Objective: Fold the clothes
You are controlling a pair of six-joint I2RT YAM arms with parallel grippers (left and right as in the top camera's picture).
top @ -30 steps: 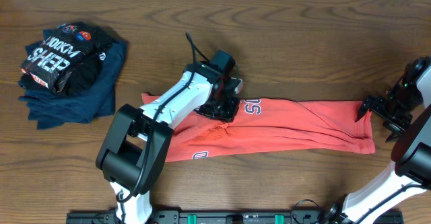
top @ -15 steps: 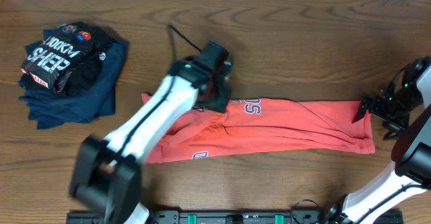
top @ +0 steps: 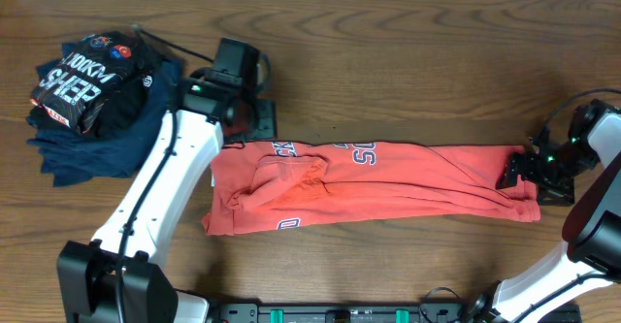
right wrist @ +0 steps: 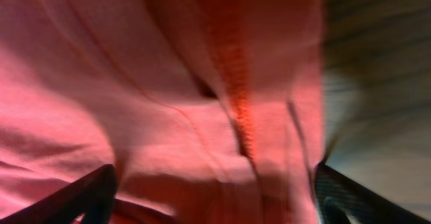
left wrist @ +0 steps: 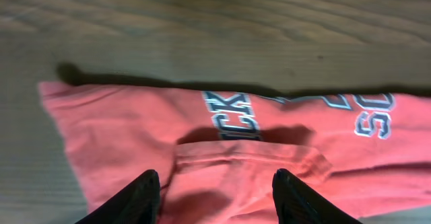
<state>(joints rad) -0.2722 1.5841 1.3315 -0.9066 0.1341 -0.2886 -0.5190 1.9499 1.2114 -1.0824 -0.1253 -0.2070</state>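
T-shirt point(top: 388, 182) lies as a long folded band across the table point(top: 437, 71), lettering on the far edge. Above its left end, left fingers point(left wrist: 135, 200) released, empty. At the right hem, right fingers point(right wrist: 94, 190) spread wide, not gripping. Advice: pinch all layers at the hem and keep the edges aligned.

The T-shirt point(top: 408, 182) is coral-red, and its block lettering point(left wrist: 232, 116) is white with a dark outline. The table point(top: 437, 51) is brown with streaked wood grain. The folded shirt point(top: 82, 85) is black with white and red print, and the garment point(top: 126, 144) beneath it is navy blue. The left hand point(left wrist: 215, 178) is black.
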